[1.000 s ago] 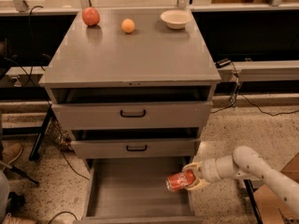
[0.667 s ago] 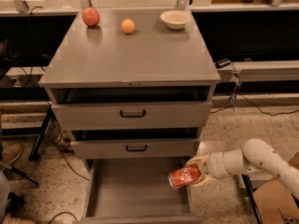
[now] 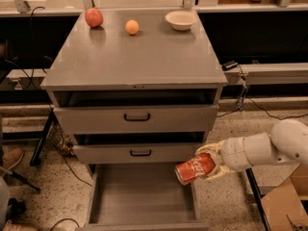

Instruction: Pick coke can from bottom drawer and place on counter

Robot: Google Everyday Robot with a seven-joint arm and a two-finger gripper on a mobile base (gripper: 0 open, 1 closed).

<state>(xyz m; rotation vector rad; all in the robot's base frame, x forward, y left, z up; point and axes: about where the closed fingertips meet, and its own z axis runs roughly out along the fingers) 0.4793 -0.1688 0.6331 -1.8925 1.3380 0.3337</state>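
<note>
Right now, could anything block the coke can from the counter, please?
The gripper holds the coke can at the right side of the bottom drawer; the middle drawer front sits just above it, and the counter edge much higher.

Three drawers are stacking under one counter: the top drawer, the middle drawer and the bottom drawer, which is standing pulled out. Two black handles are showing, one on the top drawer and one on the middle drawer. Three things are sitting on the counter: one apple, one orange, one bowl. One can is hanging tilted over the bottom drawer's right edge. One gripper is clasping it there, fingers pressing on the can, at the tip of the one arm reaching in from the right. One cardboard box is sitting on the floor at lower right.
</note>
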